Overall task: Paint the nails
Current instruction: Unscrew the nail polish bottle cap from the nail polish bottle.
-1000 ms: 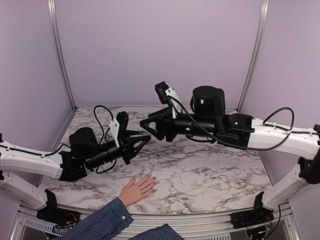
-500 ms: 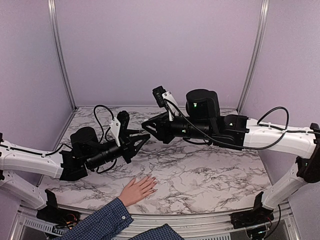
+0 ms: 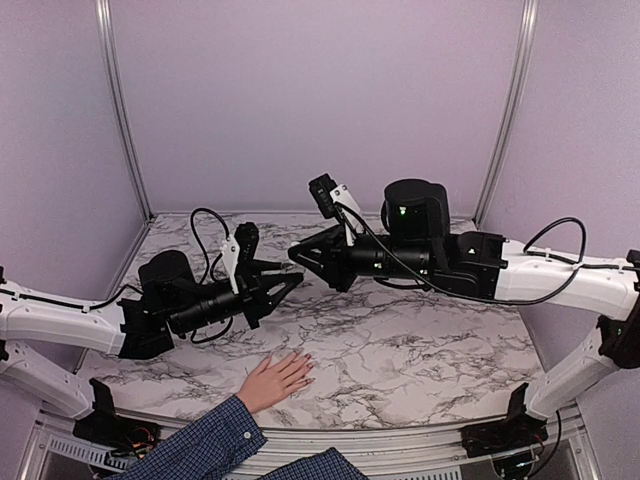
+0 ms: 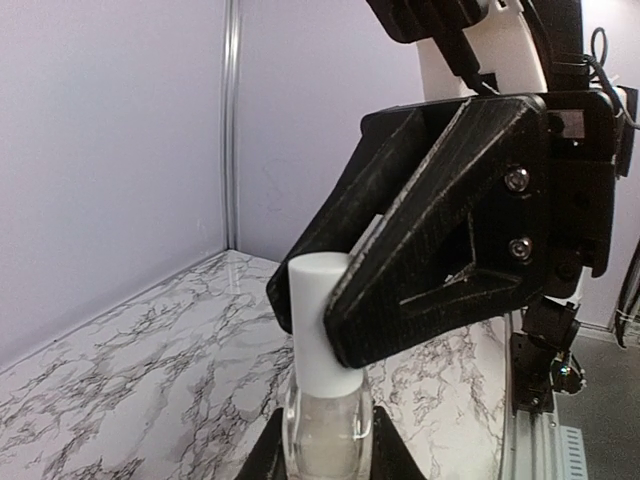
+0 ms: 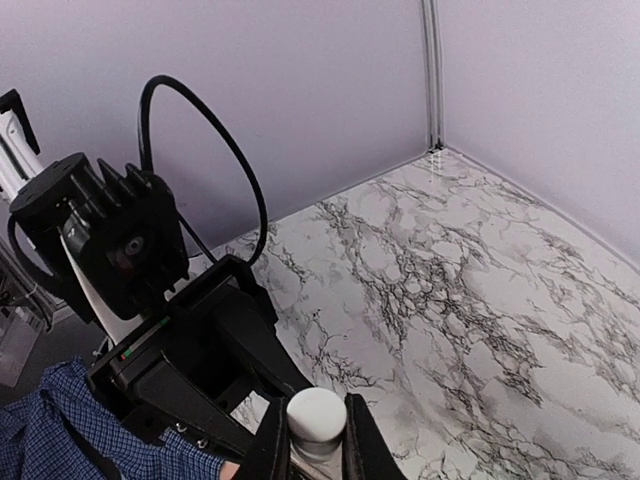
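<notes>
Since a second ago the left gripper point(image 3: 288, 283) is barely shifting, its fingers clamping the clear polish bottle point(image 4: 322, 445); the right gripper point(image 3: 298, 257) is easing back toward 3 o'clock, its fingers pinching the white cap point(image 4: 312, 305), probably loosening it; the nails point(image 3: 305, 369) are waiting at 6 o'clock.

text: none legible | labels: none | numbers: none

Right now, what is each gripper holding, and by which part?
The left gripper holds a clear bottle by its glass body. The right gripper is clamped on the bottle's white cap.
</notes>
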Available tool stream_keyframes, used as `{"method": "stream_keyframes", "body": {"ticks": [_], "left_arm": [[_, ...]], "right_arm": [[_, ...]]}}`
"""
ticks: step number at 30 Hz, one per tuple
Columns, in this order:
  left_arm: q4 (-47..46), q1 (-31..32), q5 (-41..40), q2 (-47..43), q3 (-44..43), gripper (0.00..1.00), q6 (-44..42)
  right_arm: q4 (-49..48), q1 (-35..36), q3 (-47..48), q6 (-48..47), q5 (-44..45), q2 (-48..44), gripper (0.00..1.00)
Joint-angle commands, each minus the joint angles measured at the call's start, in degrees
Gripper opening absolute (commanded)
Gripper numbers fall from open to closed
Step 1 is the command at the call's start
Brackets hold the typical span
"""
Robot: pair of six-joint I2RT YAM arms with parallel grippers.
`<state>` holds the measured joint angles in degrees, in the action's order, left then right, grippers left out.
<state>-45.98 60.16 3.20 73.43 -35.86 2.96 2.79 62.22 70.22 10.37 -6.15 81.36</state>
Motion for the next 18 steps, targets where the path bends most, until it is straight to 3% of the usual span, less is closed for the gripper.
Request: {"method": "stream_keyframes", "body": {"ticks": [1,6,18], "left_arm": [[-0.16,0.74,18.04,-1.56,-1.48,0.0,-0.31],[-0.43,0.75,27.46,-2.62,-2.25,0.0,-0.03],[-0.5,0.84,38.42,-2.51,-4.92,0.0,2.04]], "right_arm": [[-7.94,0.2,-1.19,-4.53,-7.64,-3.48,0.0],[-9.25,0.19,-2.85,-8.55,-14.44,-5.88,0.0],[-10.7,0.18,-4.38,-13.41,-26.26,-7.72,0.0]]}}
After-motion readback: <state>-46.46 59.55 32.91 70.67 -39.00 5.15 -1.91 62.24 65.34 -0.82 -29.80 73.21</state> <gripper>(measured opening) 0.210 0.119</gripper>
